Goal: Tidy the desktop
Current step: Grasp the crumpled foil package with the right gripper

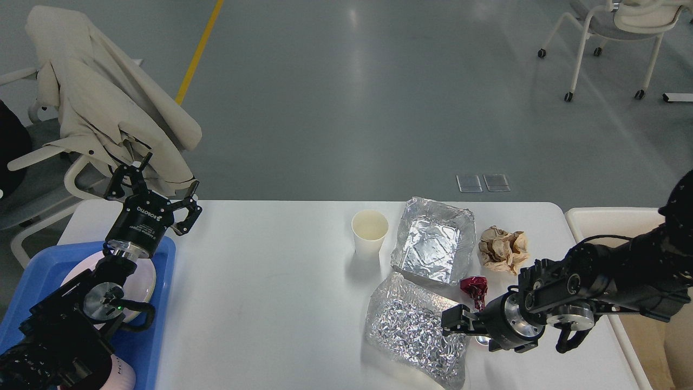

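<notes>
The white desktop [270,281] holds a paper cup [370,231], an open foil tray [433,242], a crumpled foil sheet [406,330], a crumpled brown paper ball [503,249] and a red foil-wrapped piece [475,286]. My right gripper [455,319] lies low over the right edge of the foil sheet, just below the red piece, and hides the red piece's lower part. Its fingers are dark and I cannot tell them apart. My left gripper [156,190] is open and empty above the desktop's far left corner.
A blue tray [165,254] with a white plate [147,279] sits at the left edge under my left arm. A cream bin [601,221] stands off the right edge. A chair draped with a beige coat [108,103] stands behind the left corner.
</notes>
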